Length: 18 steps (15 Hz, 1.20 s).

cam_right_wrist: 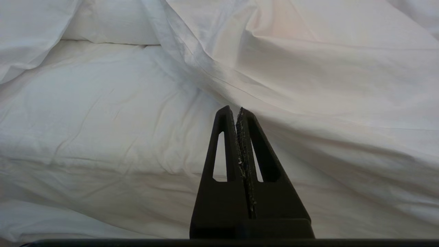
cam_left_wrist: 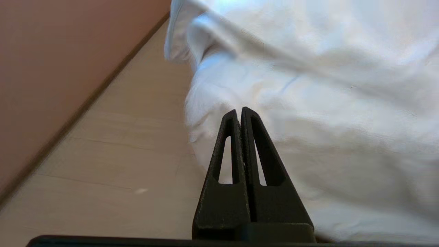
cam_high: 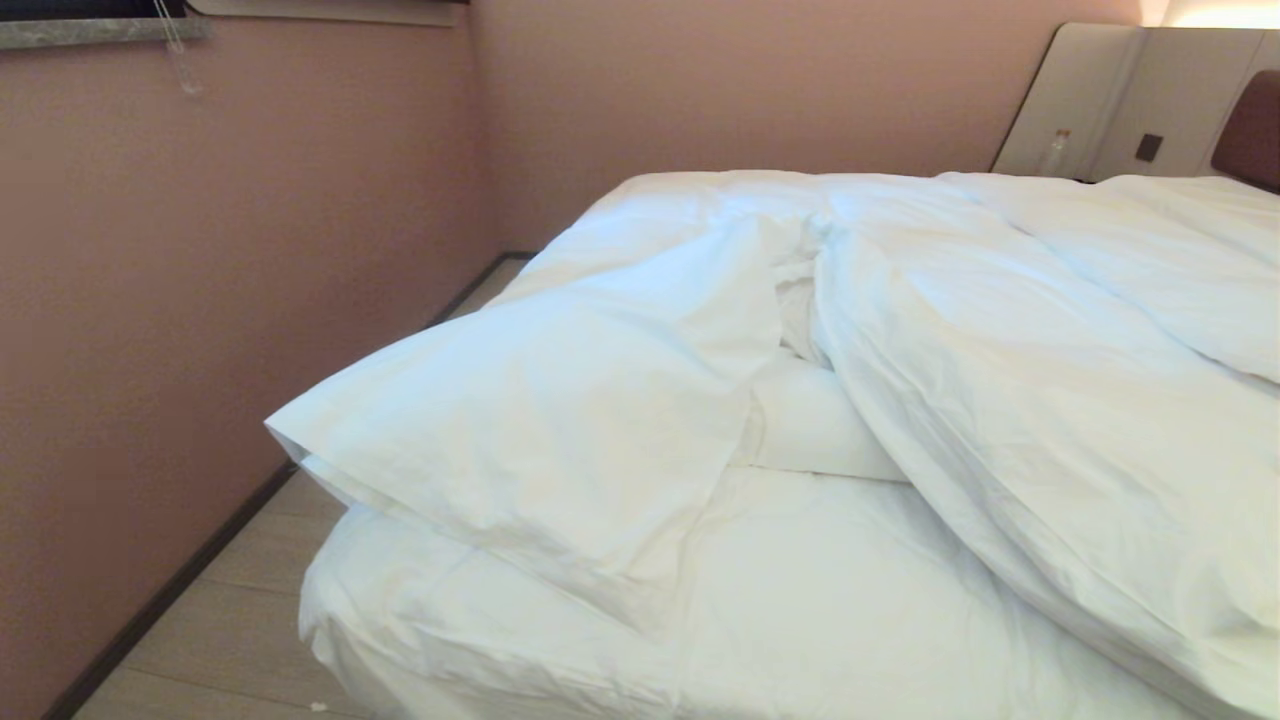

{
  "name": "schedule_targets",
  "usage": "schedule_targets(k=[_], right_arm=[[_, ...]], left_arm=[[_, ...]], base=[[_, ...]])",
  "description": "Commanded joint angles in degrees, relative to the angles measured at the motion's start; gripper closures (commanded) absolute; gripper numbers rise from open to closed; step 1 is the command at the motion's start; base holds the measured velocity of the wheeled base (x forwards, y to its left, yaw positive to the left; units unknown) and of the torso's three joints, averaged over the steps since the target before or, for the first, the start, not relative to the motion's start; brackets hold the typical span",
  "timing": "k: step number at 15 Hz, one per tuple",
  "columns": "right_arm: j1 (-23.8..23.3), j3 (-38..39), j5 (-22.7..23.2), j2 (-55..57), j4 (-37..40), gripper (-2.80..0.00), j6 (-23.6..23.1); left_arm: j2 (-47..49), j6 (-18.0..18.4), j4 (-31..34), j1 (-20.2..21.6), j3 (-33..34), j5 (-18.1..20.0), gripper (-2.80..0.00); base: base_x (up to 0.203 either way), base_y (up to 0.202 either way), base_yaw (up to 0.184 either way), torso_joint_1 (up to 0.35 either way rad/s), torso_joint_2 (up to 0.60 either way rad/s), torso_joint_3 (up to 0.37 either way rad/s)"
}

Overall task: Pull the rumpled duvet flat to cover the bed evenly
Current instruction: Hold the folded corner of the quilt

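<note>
Nothing started; the duvet [cam_high: 1000,400] lies bunched on the bed [cam_high: 800,600]; left hand [cam_left_wrist: 239,111] and right hand [cam_right_wrist: 233,110] clenched, empty; next, grasp its folded-back corner.

No legible text, labels, brands, numbers or signs in any view.
</note>
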<state>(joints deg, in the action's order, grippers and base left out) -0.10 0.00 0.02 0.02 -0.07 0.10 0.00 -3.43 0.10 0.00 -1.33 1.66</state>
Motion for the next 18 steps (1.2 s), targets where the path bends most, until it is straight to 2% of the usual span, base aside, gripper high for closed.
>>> schedule_targets(k=[1, 3, 4, 6, 9, 13, 18], right_arm=[[0.0, 0.0, 0.1, 0.0, 0.0, 0.00, 0.0], [0.0, 0.0, 0.0, 0.0, 0.0, 0.00, 0.0], [0.0, 0.0, 0.1, 0.0, 0.1, 0.00, 0.0], [0.0, 0.0, 0.1, 0.0, 0.1, 0.00, 0.0], [0.0, 0.0, 0.1, 0.0, 0.0, 0.00, 0.0], [0.0, 0.0, 0.0, 0.0, 0.0, 0.00, 0.0], [0.0, 0.0, 0.1, 0.0, 0.1, 0.00, 0.0]], left_arm=[[0.4, -3.8, 0.6, 0.0, -3.8, 1.2, 0.00], [2.6, -8.2, 4.9, 0.0, -10.2, 5.8, 0.00], [3.1, -8.2, 5.5, 0.0, -10.9, 6.8, 0.00], [9.2, -5.1, 6.0, 0.0, -13.2, 8.7, 0.00], [30.2, 1.1, 4.5, 0.0, -17.3, 10.6, 0.00], [58.5, 5.7, -8.0, 0.1, -21.7, 9.6, 0.00], [83.1, 10.3, -30.3, -2.5, -25.8, 8.0, 0.00]], base=[[0.000, 0.000, 0.000, 0.000, 0.00, 0.000], [0.000, 0.000, 0.000, 0.000, 0.00, 0.000], [0.000, 0.000, 0.000, 0.000, 0.00, 0.000], [0.000, 0.000, 0.000, 0.000, 0.00, 0.000], [0.000, 0.000, 0.000, 0.000, 0.00, 0.000], [0.000, 0.000, 0.000, 0.000, 0.00, 0.000], [0.000, 0.000, 0.000, 0.000, 0.00, 0.000]])
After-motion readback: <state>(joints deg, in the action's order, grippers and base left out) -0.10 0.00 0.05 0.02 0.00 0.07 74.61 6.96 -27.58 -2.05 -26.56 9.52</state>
